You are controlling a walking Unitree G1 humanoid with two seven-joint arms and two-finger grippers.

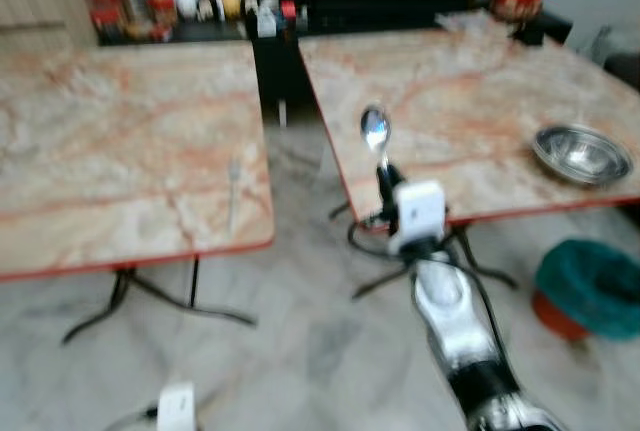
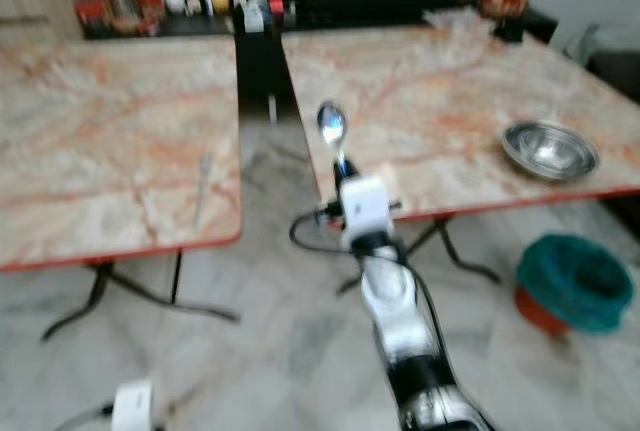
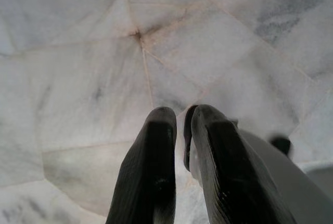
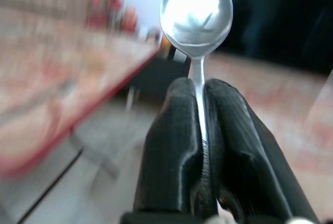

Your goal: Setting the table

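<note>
Spoon carried about level toward the right counter, held by the right gripper.

Right gripper [image 4: 200, 130] closed on the handle of a metal spoon [image 1: 375, 131], bowl end forward, just past the fingertips. Beyond the gripper and off to its right, a steel bowl [image 1: 582, 154] near the front edge of the right counter [image 1: 450, 91]. Well off to the gripper's left, a fork [image 1: 233, 191] lying on the left counter [image 1: 120, 151]. Left gripper [image 3: 179, 146] hanging over the marble floor, fingers nearly together, holding nothing. Best done by keeping the grip firm, reaching over the edge, lowering the spoon flat just beside the bowl before letting go. No readable writing or labels; head views blurred.
</note>
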